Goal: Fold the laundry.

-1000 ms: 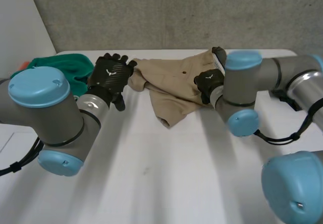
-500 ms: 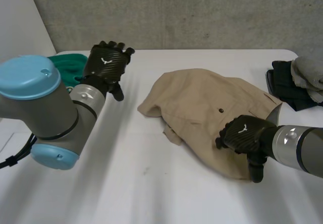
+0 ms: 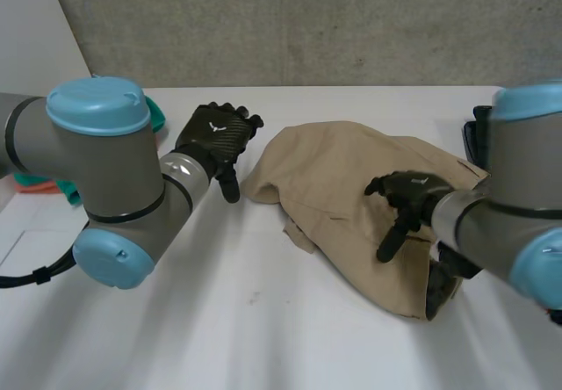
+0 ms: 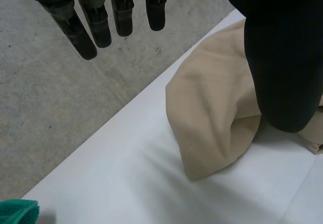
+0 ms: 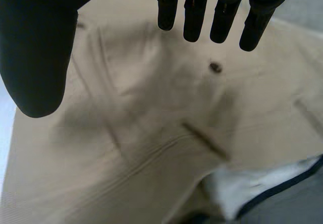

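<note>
Fingers (image 4: 98, 24) of the left hand (image 3: 215, 135) are straight and slightly spread, holding nothing and touching nothing. The hand hangs above the white table (image 3: 263, 320), just beside the near corner of the tan garment (image 3: 342, 166). In the left wrist view that rounded corner of the garment (image 4: 212, 113) lies on the table beyond the thumb (image 4: 282, 57), apart from the fingertips. A scrap of green cloth (image 4: 17, 211) shows at the table's edge.

The right hand (image 3: 417, 188) is over the middle of the garment, with its fingers (image 5: 193, 17) straight and loosely together and the thumb (image 5: 35, 47) held out to the side; nothing is pinched. From its wrist view the tan fabric (image 5: 151, 133) spreads under the whole palm, and a small dark button (image 5: 216, 67) sits just past the fingertips. I cannot tell whether the fingers rest on the cloth or hover just above it.

The garment lies crumpled and partly flattened on the table between the two hands. Green cloth (image 3: 155, 109) sits behind the left arm, and a dark pile of clothes (image 3: 479, 140) lies at the table's far right.
</note>
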